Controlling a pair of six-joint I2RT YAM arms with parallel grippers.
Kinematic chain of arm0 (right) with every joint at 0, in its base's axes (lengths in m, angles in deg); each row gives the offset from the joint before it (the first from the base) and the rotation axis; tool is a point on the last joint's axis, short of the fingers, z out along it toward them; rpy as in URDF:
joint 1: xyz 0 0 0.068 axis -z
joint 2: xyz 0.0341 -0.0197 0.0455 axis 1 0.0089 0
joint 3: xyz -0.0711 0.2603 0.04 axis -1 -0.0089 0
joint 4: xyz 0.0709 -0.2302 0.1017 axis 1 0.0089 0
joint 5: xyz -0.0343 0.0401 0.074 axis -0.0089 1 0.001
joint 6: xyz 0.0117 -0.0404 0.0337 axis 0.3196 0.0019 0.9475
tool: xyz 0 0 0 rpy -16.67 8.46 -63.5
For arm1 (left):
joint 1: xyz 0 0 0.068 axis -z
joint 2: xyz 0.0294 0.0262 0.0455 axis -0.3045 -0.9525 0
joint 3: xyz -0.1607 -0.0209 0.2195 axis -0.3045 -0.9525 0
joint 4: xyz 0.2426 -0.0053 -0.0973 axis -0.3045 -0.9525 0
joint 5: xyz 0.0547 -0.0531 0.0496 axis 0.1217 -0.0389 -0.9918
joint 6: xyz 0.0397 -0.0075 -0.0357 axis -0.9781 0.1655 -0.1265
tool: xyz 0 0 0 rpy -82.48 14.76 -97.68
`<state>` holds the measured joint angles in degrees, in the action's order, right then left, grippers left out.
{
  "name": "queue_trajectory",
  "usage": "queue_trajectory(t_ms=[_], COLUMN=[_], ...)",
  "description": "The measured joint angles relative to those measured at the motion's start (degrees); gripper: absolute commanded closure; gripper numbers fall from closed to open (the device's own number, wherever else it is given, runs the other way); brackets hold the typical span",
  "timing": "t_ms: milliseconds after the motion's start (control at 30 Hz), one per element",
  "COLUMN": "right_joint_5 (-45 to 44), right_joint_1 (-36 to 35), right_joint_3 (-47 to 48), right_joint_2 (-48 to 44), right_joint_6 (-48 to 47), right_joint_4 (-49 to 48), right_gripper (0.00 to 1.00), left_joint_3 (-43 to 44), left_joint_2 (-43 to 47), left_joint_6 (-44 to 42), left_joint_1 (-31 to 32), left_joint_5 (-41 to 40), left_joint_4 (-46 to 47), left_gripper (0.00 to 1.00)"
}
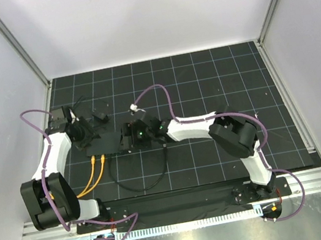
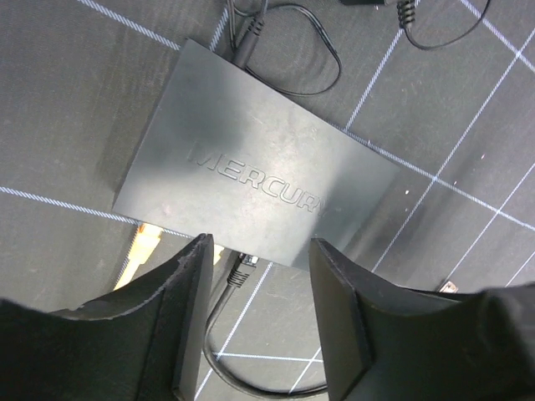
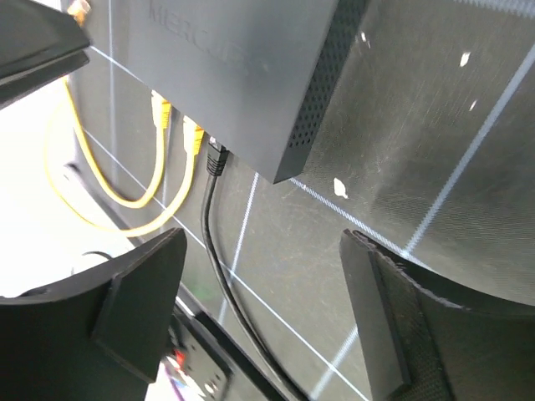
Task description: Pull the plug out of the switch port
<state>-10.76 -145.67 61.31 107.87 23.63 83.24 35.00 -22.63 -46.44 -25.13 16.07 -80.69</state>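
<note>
The switch [image 2: 251,180] is a flat matte-black box lettered MERCURY, lying on the black grid mat; in the top view the switch [image 1: 107,144] sits between the two arms. A black plug [image 2: 242,269] sits in a port on its near edge, beside two yellow plugs [image 3: 160,109]. My left gripper [image 2: 259,317] hovers open over that edge, its fingers either side of the black plug's cable. My right gripper [image 3: 259,309] is open at the switch's corner [image 3: 284,167], with the black plug [image 3: 216,157] ahead of it and the black cable [image 3: 219,276] passing between its fingers, untouched.
Yellow cables [image 1: 92,172] run from the switch toward the left arm's base. The black cable loops [image 1: 140,182] in front of the switch. A small black power adapter [image 1: 100,115] and thin wire lie behind it. A white piece farther back is on the right arm's own purple cable.
</note>
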Motion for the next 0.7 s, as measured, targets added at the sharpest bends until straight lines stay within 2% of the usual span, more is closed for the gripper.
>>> queue_trajectory(t_ms=[133,233,300,400,700], right_joint_5=[-1.3,-3.3,-4.3,-7.4,-14.9], right_joint_1=[-1.4,-3.2,-4.3,-5.7,-8.3], right_joint_3=[-6.4,-6.8,-6.8,-6.9,-11.5], right_joint_2=[0.1,0.5,0.5,1.2,4.4], right_joint_6=[7.7,11.0,13.0,16.7,24.0], right_joint_4=[-11.1,-17.4,-21.0,-27.2,-36.9], right_gripper=[0.24,0.29,0.35,0.39,0.47], left_joint_3=[-0.1,-0.1,-0.1,-0.1,-0.1], left_joint_2=[0.0,0.0,0.0,-0.5,-2.5], left_joint_6=[0.0,0.0,0.0,0.2,0.4], left_joint_1=[0.8,1.5,2.0,2.6,4.1], left_joint_5=[0.0,-0.1,-0.4,-1.6,-4.1], left_joint_4=[0.0,-0.1,-0.2,-0.5,-1.8], left_gripper=[0.49,0.5,0.5,0.5,0.52])
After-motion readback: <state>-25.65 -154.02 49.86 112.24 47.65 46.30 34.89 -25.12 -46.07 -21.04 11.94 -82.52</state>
